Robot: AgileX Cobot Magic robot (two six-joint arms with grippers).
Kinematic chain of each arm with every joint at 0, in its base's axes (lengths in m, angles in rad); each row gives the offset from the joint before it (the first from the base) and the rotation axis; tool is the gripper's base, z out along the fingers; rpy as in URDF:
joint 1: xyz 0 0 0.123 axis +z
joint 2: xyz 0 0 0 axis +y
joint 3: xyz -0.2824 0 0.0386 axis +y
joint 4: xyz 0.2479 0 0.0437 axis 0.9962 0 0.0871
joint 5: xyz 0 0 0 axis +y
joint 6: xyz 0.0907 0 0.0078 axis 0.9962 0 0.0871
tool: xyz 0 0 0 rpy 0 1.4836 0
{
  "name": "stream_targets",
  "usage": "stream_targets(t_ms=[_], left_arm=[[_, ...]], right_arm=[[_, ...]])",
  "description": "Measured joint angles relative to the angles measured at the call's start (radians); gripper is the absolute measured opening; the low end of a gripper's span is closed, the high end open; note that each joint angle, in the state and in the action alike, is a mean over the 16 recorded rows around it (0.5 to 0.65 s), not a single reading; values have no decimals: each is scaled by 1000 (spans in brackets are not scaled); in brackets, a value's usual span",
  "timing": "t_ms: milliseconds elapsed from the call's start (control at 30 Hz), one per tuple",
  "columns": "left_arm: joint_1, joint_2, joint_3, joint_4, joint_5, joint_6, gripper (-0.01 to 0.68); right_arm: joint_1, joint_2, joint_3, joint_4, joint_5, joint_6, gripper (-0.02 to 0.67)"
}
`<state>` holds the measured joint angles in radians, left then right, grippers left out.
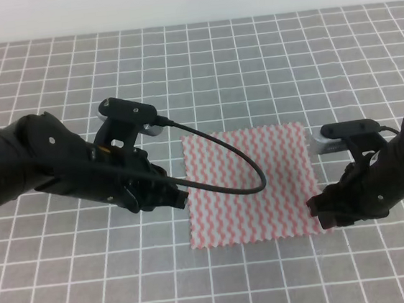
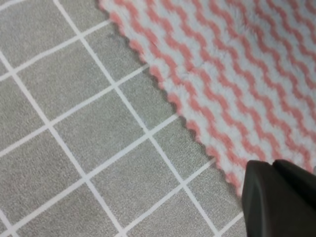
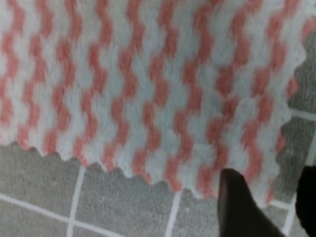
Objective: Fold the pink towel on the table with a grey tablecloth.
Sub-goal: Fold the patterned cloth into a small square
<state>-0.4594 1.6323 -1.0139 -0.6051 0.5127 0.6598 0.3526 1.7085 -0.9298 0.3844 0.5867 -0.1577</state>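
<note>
The pink towel (image 1: 249, 184) lies flat and unfolded in the middle of the table with a grey tablecloth (image 1: 249, 52). In the exterior high view, the left gripper (image 1: 180, 196) sits low at the towel's left edge, near its middle, with its cable looping over the cloth. The right gripper (image 1: 316, 208) is down at the near right corner. The step in hand looks like taking hold of the near edge at both sides. To do it well, each gripper should pinch only the towel's scalloped border, not the tablecloth beneath, and both should rise together so the fold stays square.

In the left wrist view, the towel's (image 2: 237, 64) scalloped edge runs diagonally, and two dark fingertips sit at the lower right, right at that edge. Whether this gripper is spread or closed I cannot tell.

In the right wrist view, the towel (image 3: 148, 84) fills the top. The right gripper (image 3: 269, 200) is spread moderately, its fingers (image 3: 237, 202) straddling the corner, probably not yet clamped, though blur makes contact uncertain.
</note>
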Motion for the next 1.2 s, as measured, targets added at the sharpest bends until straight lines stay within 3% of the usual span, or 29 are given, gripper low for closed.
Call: stream_targets(t_ms=[1200], left_arm=[[0, -7, 0, 19, -15, 3, -2]], right_arm=[[0, 7, 0, 25, -7, -1, 247]])
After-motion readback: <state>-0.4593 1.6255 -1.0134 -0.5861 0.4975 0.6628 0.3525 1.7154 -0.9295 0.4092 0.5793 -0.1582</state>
